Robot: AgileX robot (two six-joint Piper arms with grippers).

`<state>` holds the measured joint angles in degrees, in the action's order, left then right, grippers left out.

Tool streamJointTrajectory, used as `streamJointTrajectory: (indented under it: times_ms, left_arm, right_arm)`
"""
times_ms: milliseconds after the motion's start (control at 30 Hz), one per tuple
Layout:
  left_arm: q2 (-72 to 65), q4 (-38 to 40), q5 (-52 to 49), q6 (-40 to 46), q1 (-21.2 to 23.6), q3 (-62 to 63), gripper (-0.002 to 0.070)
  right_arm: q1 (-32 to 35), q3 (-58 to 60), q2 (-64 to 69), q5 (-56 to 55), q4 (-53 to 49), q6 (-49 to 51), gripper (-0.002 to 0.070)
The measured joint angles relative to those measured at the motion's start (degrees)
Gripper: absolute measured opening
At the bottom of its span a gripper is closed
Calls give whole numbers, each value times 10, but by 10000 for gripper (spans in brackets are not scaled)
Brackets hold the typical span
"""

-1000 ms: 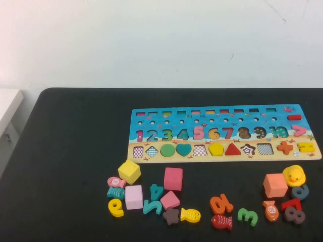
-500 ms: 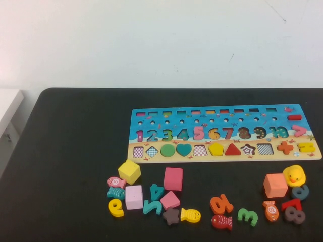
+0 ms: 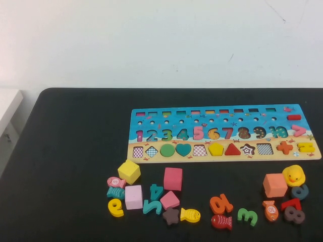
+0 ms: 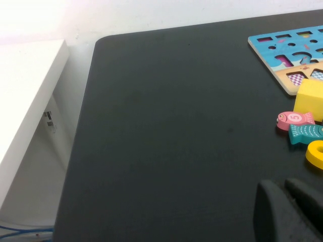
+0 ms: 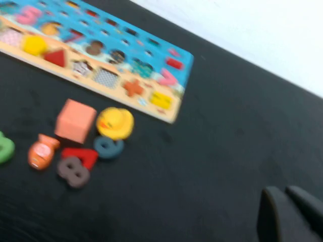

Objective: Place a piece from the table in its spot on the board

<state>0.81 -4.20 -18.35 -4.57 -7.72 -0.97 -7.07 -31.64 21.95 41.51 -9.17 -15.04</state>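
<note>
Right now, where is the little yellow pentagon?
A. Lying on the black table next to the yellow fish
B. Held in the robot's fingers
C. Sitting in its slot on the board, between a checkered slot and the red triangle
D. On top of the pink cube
C: the yellow pentagon sits in the sandy strip of the board, just left of the red triangle, while the left gripper and right gripper are off to the sides holding nothing.

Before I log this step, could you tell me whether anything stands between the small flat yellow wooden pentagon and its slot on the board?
Nothing visible: the pentagon already sits in its slot on the long wooden puzzle board. The left gripper and right gripper hang shut over the black table.
</note>
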Motion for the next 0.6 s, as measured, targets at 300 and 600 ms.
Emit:
streamJointTrajectory:
  times_ms: [300,600]
  left_arm:
    - [0,0,0,-2,0,0,-1]
    - [0,0,0,-1,0,0,-1]
  right_arm:
    - [77,156,-199,-66,-20,-2,19]
    - [77,262,-226,-167,-21,44,19]
